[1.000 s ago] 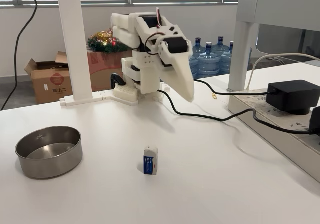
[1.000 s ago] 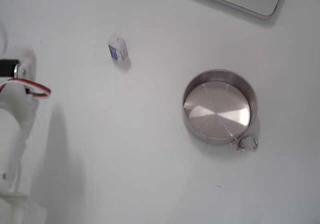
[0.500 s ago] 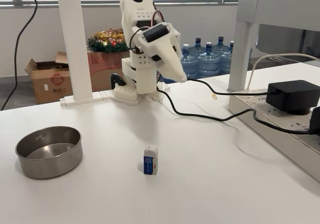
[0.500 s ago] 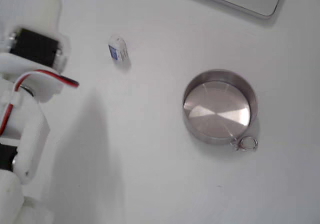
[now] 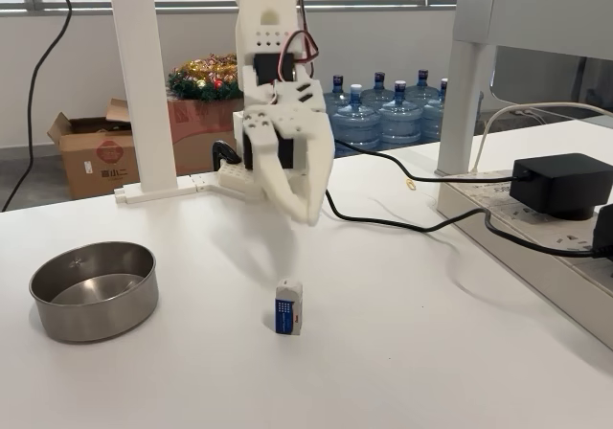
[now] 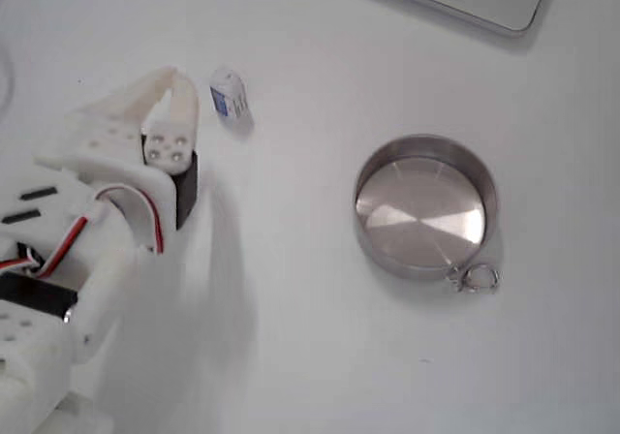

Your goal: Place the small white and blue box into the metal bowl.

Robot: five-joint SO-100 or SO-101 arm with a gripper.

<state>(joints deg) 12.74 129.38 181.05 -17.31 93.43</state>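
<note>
A white table point(image 5: 402, 352) is filling the lower part of a fixed view, with windows, a cardboard box point(image 5: 91, 151), a festive wreath point(image 5: 201, 77) and water bottles point(image 5: 397, 111) lying behind it. The white gripper point(image 5: 305, 214) is pointing downward at centre frame, and in a fixed view from above point(image 6: 172, 77) it is entering from the left edge, its arm being cut off there. Blur is obscuring the fingertips, but the fingers are pressed together; nothing is showing between them. The small white and blue box point(image 5: 288, 307) is standing upright on the table below the gripper, apart from it; from above point(image 6: 228, 93) it is lying just right of the fingertips. The metal bowl point(image 5: 93, 289) is sitting empty at left, well apart from the box; from above point(image 6: 426, 206) it is sitting right of centre. A black cable point(image 5: 383, 220) and power adapter point(image 5: 562, 184) are lying at right.
</note>
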